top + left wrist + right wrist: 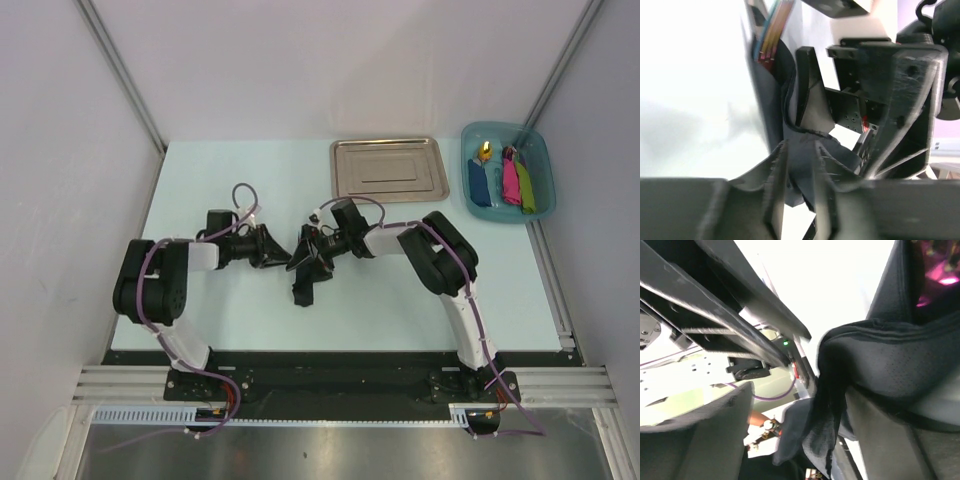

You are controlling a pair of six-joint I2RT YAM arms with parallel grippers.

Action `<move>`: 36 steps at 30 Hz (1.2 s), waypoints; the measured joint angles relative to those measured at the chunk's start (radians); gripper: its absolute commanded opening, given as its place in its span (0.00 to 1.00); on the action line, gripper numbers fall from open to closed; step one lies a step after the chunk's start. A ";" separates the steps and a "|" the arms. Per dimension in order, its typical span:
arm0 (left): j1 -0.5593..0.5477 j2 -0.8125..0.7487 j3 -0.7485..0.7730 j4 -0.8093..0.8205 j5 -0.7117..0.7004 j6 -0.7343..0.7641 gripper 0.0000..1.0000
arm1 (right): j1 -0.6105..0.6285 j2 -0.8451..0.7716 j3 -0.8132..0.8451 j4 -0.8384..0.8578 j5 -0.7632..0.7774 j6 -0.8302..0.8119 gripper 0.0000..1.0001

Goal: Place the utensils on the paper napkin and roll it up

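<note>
Napkin (303,278), thin and limp, is hanging bunched; pinching its rolled edge gently seems wisest. Right gripper (795,390) is gaping around napkin; left gripper (799,155) is nearly closed, empty.

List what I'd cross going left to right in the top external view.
Black-and-white left robot arm → crumpled black paper napkin bundle → rectangular shiny steel tray → teal plastic basket.

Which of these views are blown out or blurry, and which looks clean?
Top external: evenly lit, sharp, sheen on the steel tray. Left wrist: left side blown out white, its own fingers blurred. Right wrist: washed-out background, paper napkin close and soft.
</note>
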 measured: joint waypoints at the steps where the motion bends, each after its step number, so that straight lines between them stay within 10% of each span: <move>1: 0.013 -0.011 0.001 -0.015 -0.001 0.009 0.49 | 0.000 0.000 0.000 0.003 -0.006 0.005 0.91; 16: 0.241 -0.348 -0.120 -0.259 0.002 0.150 0.67 | 0.011 -0.009 0.017 -0.017 0.007 0.015 1.00; 24: 0.224 -0.685 -0.097 -0.475 -0.015 0.631 0.67 | 0.015 -0.009 0.045 -0.083 0.022 -0.006 1.00; 36: -0.485 -0.921 -0.110 -0.545 -0.431 1.149 0.60 | 0.025 -0.009 0.091 -0.187 0.048 -0.056 1.00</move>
